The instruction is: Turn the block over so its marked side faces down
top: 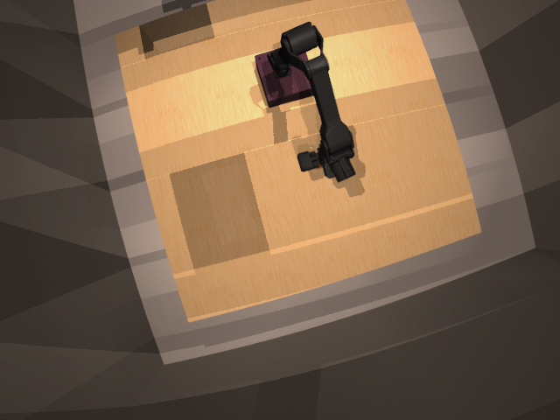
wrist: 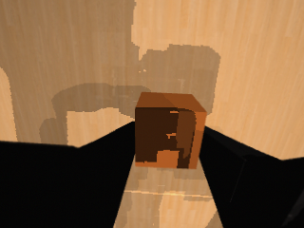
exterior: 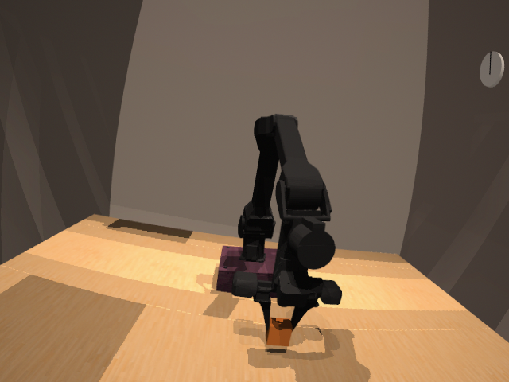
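Note:
The orange block (exterior: 279, 335) (wrist: 165, 135) is a small cube held between the two dark fingers. My gripper (exterior: 280, 331) (wrist: 166, 128) is shut on it, with one finger against each of two opposite sides. In the exterior view the block hangs slightly above the table (exterior: 410, 353) (top: 361, 217), with a narrow dark shadow patch just below its lower edge. Its face toward the wrist camera is mostly in shadow, and I cannot make out a mark on it. Its underside is hidden. In the top view the arm hides nearly all of the block.
The arm's purple base block (top: 294, 87) (exterior: 226, 280) stands on the table behind the gripper. Broad shadows cross the wooden top. The table's front edge lies below the gripper in the top view. A round white disc (exterior: 491, 68) is on the wall at the right.

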`<state>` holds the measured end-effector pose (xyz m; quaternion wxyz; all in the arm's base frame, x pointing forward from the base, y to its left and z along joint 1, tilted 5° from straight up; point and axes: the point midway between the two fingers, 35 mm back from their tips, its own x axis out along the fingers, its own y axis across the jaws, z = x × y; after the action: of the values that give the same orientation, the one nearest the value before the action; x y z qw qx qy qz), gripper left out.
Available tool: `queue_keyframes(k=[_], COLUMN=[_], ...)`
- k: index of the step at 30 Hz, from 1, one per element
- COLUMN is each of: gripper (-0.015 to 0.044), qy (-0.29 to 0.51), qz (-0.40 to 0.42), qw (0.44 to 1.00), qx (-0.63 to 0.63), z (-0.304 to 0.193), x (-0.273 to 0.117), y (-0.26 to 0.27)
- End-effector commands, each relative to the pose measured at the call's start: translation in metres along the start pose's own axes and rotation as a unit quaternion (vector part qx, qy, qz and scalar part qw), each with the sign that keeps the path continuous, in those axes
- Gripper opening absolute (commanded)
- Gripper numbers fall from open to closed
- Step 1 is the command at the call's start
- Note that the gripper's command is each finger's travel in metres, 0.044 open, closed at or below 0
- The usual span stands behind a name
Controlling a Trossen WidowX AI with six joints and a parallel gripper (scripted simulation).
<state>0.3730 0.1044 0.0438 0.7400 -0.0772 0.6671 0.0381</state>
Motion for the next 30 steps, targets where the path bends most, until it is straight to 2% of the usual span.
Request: queue_keyframes(k=[1, 30], gripper=[0.0000, 0.0000], qy=[-0.017, -0.229], qz=[0.000, -0.001], qw=[1.000, 0.973], qx=[0.000, 0.000], z=[0.0000, -0.0047], x=[0.0019, 0.0088], y=[0.0003, 0.0004])
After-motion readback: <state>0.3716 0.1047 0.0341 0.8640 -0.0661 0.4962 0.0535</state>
